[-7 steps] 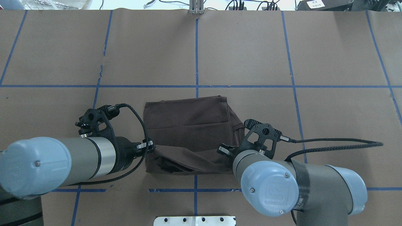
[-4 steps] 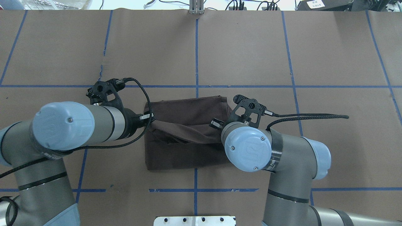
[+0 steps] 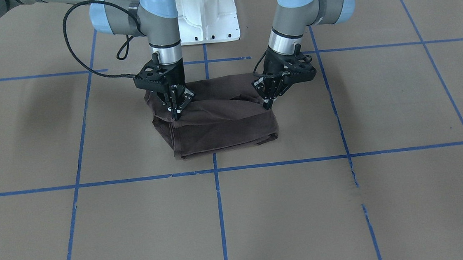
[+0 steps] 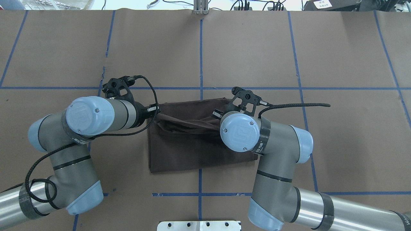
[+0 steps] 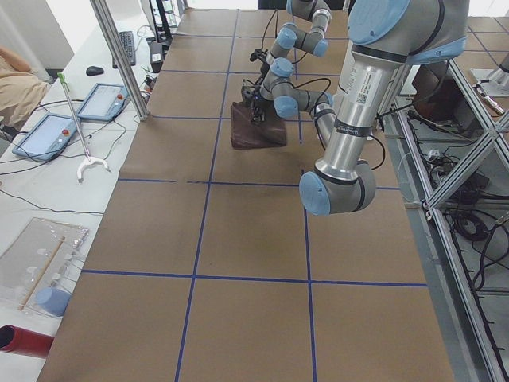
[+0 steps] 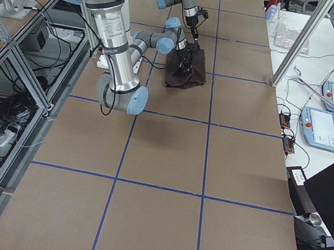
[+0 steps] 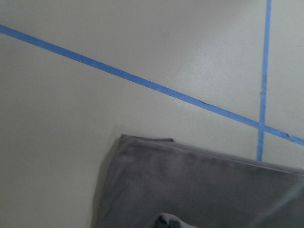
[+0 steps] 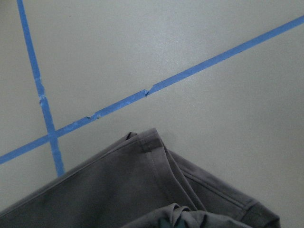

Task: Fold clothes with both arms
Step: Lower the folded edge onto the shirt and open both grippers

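The dark brown-grey T-shirt (image 4: 192, 150) lies folded into a rectangle on the brown paper, and also shows in the front-facing view (image 3: 223, 126). My left gripper (image 3: 268, 102) is shut on a lifted fold of the shirt at its left side, seen from overhead (image 4: 156, 113). My right gripper (image 3: 176, 111) is shut on the same fold at the right side; overhead, my own wrist hides its fingers. The fold hangs between them over the lower layer. Both wrist views show the shirt's far edge (image 7: 190, 190) (image 8: 118, 190). Collar and lettering are hidden.
Blue tape lines (image 4: 201, 57) grid the paper-covered table. The white pedestal base (image 3: 206, 20) stands at the robot's edge. Tablets (image 5: 48, 135) and a reaching tool (image 5: 79, 127) lie on the side bench beyond the table.
Both grippers have moved away from the robot toward the shirt's far edge, carrying the pinched fold over the lower layer. The near part of the shirt now lies uncovered and flat.
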`<action>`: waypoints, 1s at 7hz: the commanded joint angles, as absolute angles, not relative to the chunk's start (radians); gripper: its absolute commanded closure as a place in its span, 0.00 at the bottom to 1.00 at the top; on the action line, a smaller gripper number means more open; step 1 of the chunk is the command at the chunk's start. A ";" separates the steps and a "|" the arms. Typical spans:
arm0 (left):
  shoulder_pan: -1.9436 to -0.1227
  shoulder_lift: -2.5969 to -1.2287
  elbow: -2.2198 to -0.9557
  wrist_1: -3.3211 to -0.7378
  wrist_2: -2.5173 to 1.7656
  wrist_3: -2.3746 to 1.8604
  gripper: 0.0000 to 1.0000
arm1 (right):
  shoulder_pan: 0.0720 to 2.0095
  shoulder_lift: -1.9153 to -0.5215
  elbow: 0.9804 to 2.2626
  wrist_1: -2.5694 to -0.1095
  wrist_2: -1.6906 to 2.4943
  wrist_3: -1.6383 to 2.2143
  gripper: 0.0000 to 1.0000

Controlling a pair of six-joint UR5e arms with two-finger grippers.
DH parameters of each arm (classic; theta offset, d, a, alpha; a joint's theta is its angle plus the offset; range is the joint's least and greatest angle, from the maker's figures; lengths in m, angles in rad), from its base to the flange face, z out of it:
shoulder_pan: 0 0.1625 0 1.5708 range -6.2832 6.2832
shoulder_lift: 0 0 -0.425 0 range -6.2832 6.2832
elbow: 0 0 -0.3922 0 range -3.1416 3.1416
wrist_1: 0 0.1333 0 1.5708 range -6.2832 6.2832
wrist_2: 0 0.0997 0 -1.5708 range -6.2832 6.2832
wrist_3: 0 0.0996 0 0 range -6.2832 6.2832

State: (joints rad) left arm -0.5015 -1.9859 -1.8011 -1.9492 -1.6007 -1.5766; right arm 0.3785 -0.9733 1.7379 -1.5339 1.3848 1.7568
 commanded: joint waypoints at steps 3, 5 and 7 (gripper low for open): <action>-0.509 -1.993 -1.709 -2.036 -1.600 -1.574 1.00 | 0.385 -0.957 1.684 -1.529 1.388 1.753 1.00; -0.518 -1.993 -1.724 -2.034 -1.608 -1.451 0.01 | 0.387 -0.933 1.686 -1.529 1.388 1.630 0.01; -0.609 -1.984 -1.738 -2.036 -1.711 -1.265 0.00 | 0.413 -0.869 1.690 -1.542 1.475 1.618 0.00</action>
